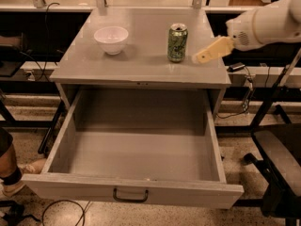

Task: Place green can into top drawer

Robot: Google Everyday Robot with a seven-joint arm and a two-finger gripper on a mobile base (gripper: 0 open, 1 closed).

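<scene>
The green can point(177, 43) stands upright on the grey cabinet top point(141, 65), right of centre. The top drawer point(136, 192) is pulled wide open below it, and its inside is bare; its dark handle point(130, 195) is at the front centre. My gripper point(207, 52) comes in from the right on a white arm point(263, 25). Its tan fingers point(212, 49) hang well above the cabinet top, a short way right of the can and not touching it.
A white bowl point(111, 39) sits on the cabinet top left of the can. Black table legs and cables stand to the right. A dark chair point(282, 173) is at the lower right. A person's leg point(9, 168) is at the lower left.
</scene>
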